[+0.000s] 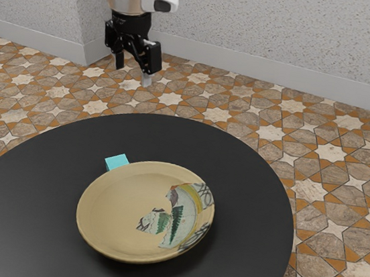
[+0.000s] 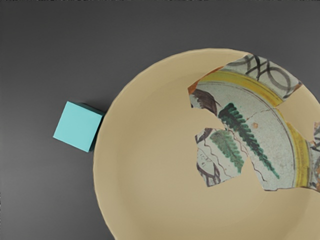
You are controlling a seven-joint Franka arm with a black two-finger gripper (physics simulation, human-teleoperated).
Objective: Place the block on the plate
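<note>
Tool [image 1: 133,73] open & empty, above desk [image 1: 20,213]. Block [image 2: 76,126] on desk right beside plate [image 2: 135,160], poss. touching, hard to tell. Best grip: block's sides not facing plate; descend straight, w/ rim clearance.

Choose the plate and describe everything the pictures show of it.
The plate is round, tan and ceramic-looking, with a raised rim. Patches of painted design, white, yellow and green with dark lines, cover mainly its side toward the exterior view's right. It lies face up, empty, on the black table. The turquoise block sits outside, close by the rim; contact is unclear.
</note>
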